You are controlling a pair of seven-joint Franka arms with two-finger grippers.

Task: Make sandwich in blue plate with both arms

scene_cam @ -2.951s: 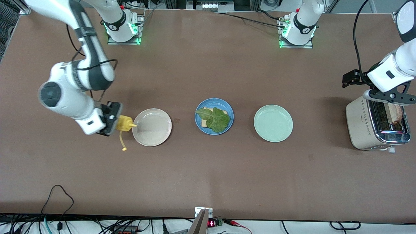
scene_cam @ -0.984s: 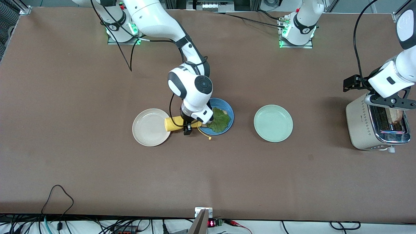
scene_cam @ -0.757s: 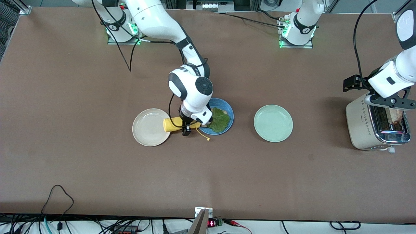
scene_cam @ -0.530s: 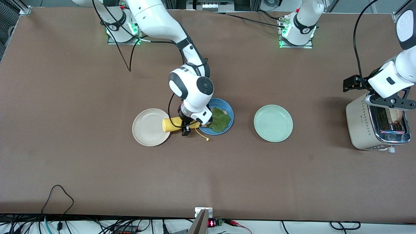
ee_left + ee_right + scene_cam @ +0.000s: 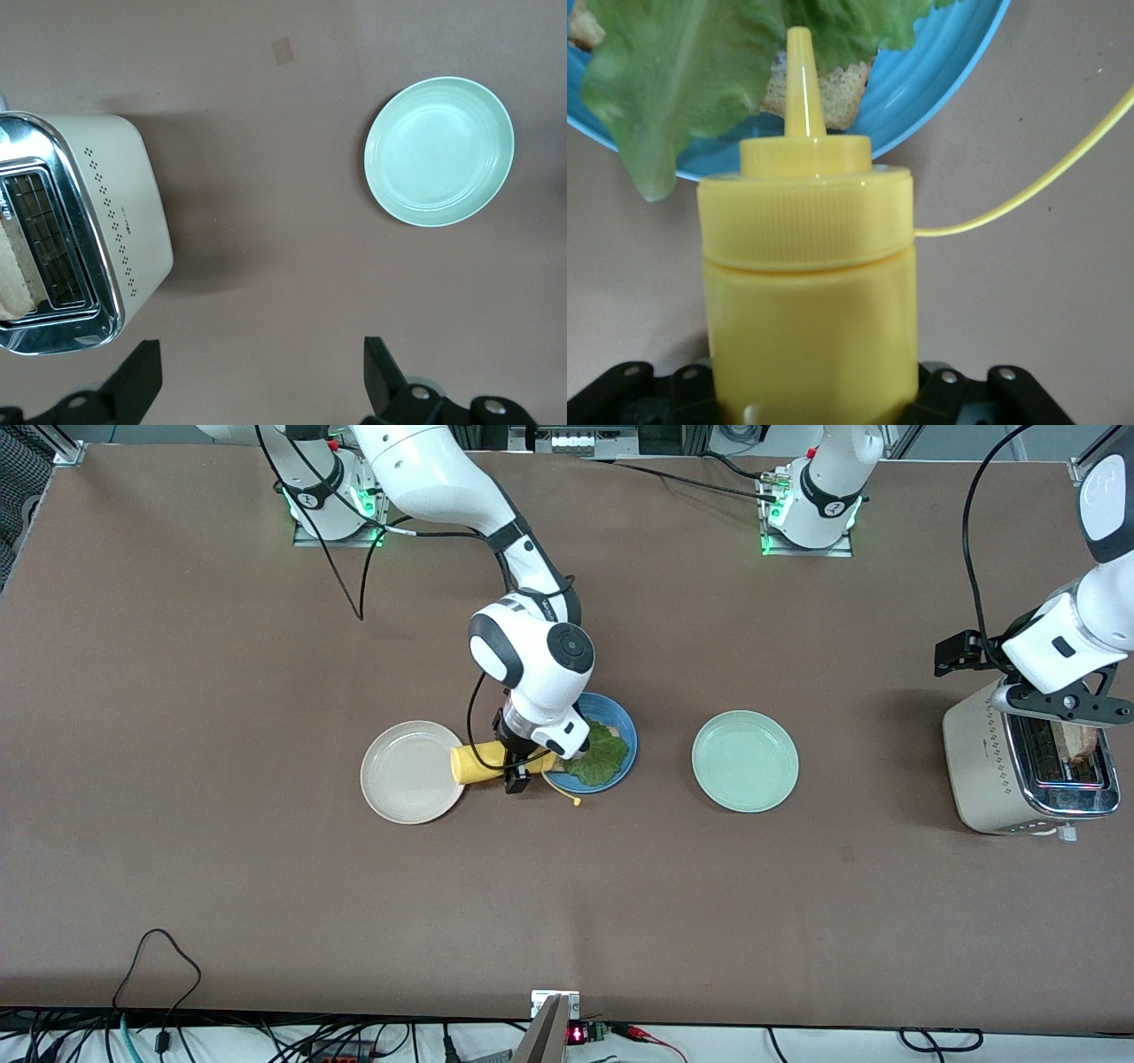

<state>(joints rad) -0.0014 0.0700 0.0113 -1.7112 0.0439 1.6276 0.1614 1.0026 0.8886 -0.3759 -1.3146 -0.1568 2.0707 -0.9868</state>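
Right gripper (image 5: 523, 766): I see its jaws pinching a yellow squeeze bottle (image 5: 496, 763), held on its side above the gap between the beige plate (image 5: 413, 771) and the blue plate (image 5: 584, 742).
Bottle nozzle: in the right wrist view the bottle (image 5: 808, 292) fills the frame and its tip points at the blue plate's rim (image 5: 939, 88), over the bread and lettuce.
Yellow cord: a thin strand (image 5: 563, 793) sticks out from the bottle's cap above the tabletop (image 5: 567, 895), nearer the front camera than the blue plate.
Blue plate contents: I make out one bread slice (image 5: 824, 93) with a green lettuce leaf (image 5: 595, 755) lying over it; no top slice on it.
Left gripper (image 5: 1059, 700): jaws spread wide, gripping nothing, hovering over the toaster (image 5: 1023, 766) at the left arm's end of the tabletop.
Toaster: a slice of bread (image 5: 19, 270) stands in one slot; in the left wrist view the toaster (image 5: 115, 239) sits under one fingertip (image 5: 137, 376).
Mint plate (image 5: 745, 761): bare, between the blue plate and the toaster, well apart from both.
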